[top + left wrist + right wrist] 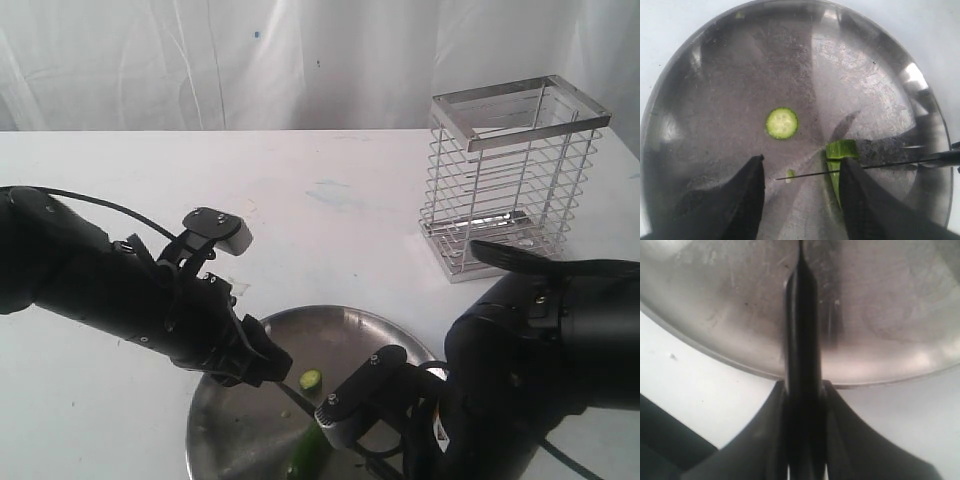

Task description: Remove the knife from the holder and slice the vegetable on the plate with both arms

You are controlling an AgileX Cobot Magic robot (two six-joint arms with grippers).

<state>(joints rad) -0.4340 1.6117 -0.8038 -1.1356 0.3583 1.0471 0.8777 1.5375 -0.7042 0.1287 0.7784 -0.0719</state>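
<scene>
The steel plate (350, 335) lies near the table's front edge. On it are a round pale-green slice (782, 123), a tiny scrap (790, 175), and the dark-green vegetable (841, 150) with its cut end showing. My left gripper (802, 167) hangs open over the plate, and the vegetable lies below one finger (865, 200), partly hidden by it. My right gripper (804, 390) is shut on the black handle of the knife (802, 330). The thin blade (865, 166) crosses the vegetable just behind its cut end. The wire holder (515, 175) stands empty at the back right.
The left arm (100, 280) reaches in from the left and the bulky right arm (540, 380) fills the lower right corner. White table surface (300, 200) lies between the plate and the holder. A white curtain hangs behind.
</scene>
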